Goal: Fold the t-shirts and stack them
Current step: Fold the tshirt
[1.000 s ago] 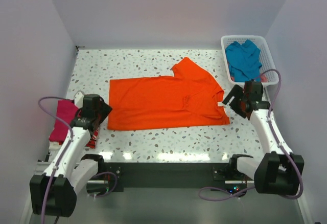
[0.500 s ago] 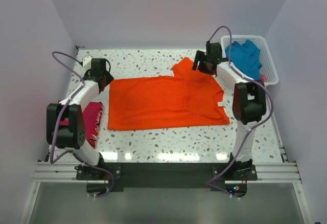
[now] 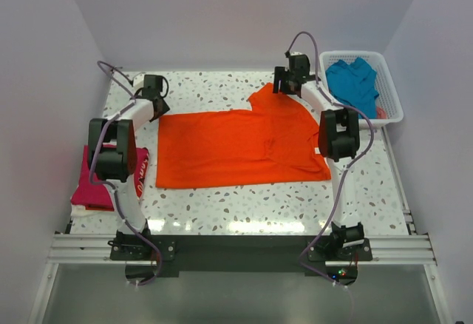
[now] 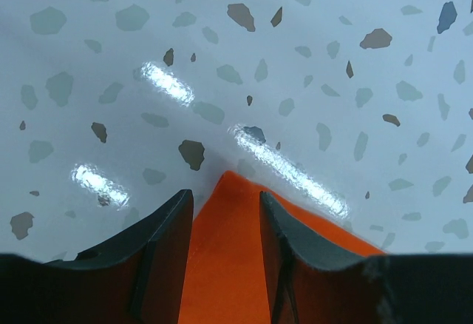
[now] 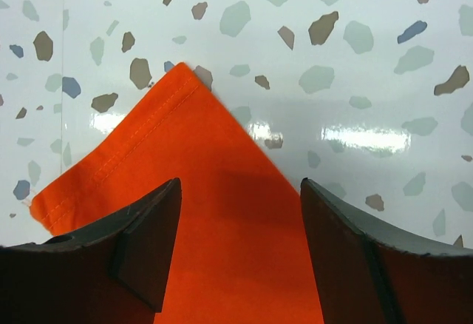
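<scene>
An orange t-shirt (image 3: 236,146) lies flat on the table (image 3: 222,206), a magenta t-shirt (image 3: 87,191) folded at left, a teal t-shirt (image 3: 351,83) crumpled in the basket (image 3: 392,87).

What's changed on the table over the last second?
Both arms swung out from the near edge: the left gripper straddles the far-left corner of the orange shirt, the right gripper its far sleeve tip, both open, nothing gripped. The shirts stayed put, the teal shirt in the basket.
</scene>
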`<control>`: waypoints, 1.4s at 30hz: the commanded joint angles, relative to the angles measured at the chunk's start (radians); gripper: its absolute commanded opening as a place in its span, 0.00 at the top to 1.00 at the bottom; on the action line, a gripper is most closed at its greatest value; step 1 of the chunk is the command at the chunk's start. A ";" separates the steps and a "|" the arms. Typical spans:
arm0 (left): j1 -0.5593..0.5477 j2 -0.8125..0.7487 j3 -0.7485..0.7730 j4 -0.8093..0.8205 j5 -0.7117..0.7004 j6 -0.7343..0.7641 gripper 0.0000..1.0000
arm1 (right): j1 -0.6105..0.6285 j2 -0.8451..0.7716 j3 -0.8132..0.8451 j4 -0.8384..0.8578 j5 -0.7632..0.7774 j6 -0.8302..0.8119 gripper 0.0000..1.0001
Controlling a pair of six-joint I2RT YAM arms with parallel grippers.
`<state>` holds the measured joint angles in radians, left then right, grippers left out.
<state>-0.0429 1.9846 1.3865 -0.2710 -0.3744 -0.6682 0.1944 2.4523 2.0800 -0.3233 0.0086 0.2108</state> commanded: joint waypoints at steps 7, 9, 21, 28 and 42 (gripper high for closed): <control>-0.014 0.063 0.075 -0.031 -0.003 0.070 0.55 | 0.005 0.068 0.150 -0.023 -0.007 -0.048 0.33; -0.017 0.069 0.077 -0.039 -0.007 0.084 0.55 | 0.007 0.085 0.167 -0.031 -0.007 -0.051 0.33; -0.025 0.097 0.118 -0.080 -0.014 0.167 0.55 | 0.025 0.148 0.232 -0.080 -0.007 -0.050 0.44; -0.025 0.129 0.150 -0.091 0.006 0.171 0.55 | 0.039 0.163 0.269 -0.122 -0.007 -0.045 0.51; -0.020 0.161 0.187 -0.102 0.009 0.183 0.67 | 0.037 0.116 0.220 -0.099 0.031 -0.017 0.81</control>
<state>-0.0658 2.1319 1.5322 -0.3759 -0.3687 -0.5083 0.2279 2.6080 2.3043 -0.4286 0.0143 0.1841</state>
